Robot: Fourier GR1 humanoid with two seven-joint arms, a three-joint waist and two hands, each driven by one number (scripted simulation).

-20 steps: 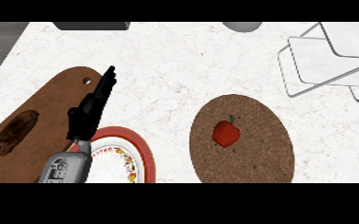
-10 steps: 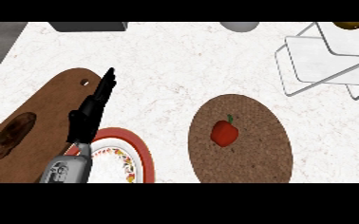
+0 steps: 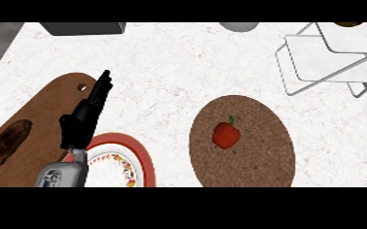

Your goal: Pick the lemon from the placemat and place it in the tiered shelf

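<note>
while a red fruit (image 3: 226, 135) sits on the placemat (image 3: 252, 166), the left hand (image 3: 86, 112) points forward, fingers pressed straight.

A brown wooden cutting board (image 3: 43, 111) lay at the left of the white speckled tabletop (image 3: 179, 63), with a dark brown lump (image 3: 13, 138) (unidentifiable) near its left edge. A red-rimmed plate (image 3: 141, 156) sat at the board's lower right side. A grey box (image 3: 82, 27) and a grey round object (image 3: 239, 26) stood at the far edge.
</note>
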